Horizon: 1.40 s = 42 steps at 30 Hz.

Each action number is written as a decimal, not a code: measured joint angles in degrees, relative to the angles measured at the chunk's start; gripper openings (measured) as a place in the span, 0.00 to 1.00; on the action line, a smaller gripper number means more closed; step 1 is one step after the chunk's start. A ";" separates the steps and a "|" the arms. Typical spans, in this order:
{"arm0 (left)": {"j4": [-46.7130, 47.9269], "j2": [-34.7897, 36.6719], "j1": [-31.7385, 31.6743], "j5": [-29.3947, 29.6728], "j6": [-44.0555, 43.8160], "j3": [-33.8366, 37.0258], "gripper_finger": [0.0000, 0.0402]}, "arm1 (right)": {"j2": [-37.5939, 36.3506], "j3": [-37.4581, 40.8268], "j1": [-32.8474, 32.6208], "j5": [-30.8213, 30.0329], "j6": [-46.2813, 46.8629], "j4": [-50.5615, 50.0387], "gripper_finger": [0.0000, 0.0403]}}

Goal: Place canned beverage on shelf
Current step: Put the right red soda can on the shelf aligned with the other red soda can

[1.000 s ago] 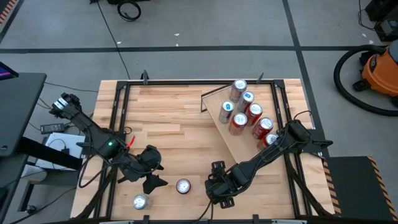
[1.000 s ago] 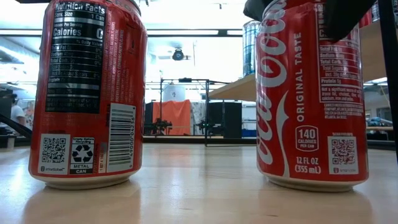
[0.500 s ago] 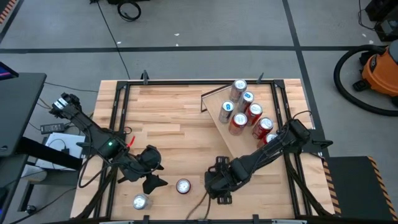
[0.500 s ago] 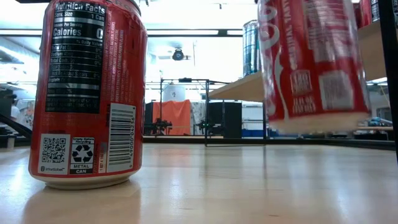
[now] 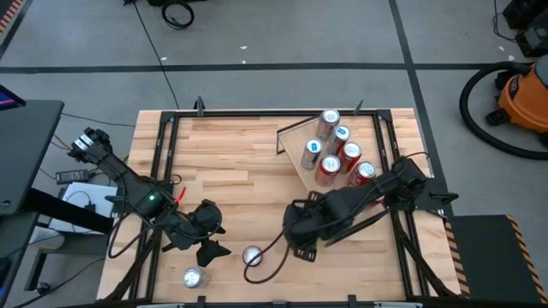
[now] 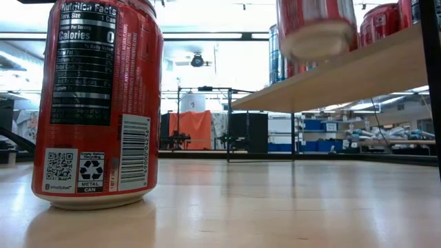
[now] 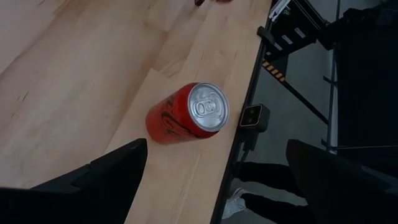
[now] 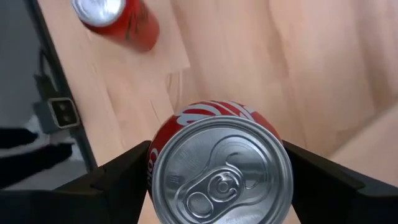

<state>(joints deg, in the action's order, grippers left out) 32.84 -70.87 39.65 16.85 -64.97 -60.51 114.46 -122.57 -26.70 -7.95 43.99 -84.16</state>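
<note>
The right tool is clenched on a red can, its two dark fingers pressing the can's sides with the silver top facing the wrist camera. In the low view this can hangs clear above the desk, its bottom rim level with the cans on the shelf. From above, the right tool sits over the middle of the desk, just off the shelf's near end, and the can itself is hidden under the arm.

The shelf is a light wood plank raised above the desk, lying at an angle toward the desk's far right corner. Several cans stand on it in two close rows, some red and some with blue tops.

The left tool is released, its fingers spread wide and holding nothing, near the desk's front edge toward the left. Another red can stands upright on the desk just beyond it, close to the front edge; in the high view it is the can between the two tools. A silver-topped can stands at the front edge near the left corner.
</note>
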 joint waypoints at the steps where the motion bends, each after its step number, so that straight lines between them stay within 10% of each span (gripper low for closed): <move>1: 0.00 0.00 0.01 0.00 -0.02 0.00 0.99 | -0.86 -0.28 -0.02 -0.64 0.51 -0.32 0.81; 21: 0.00 0.00 0.05 0.01 0.11 0.00 0.99 | -12.69 0.18 1.80 -10.58 12.81 -5.82 0.81; 42: 0.01 0.00 0.01 0.18 1.31 0.00 0.99 | -21.96 20.73 2.58 -8.57 19.97 -5.89 0.81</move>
<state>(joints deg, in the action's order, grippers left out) 32.85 -70.87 39.66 17.03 -63.66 -60.51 92.50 -101.83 -24.12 -16.51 63.96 -90.05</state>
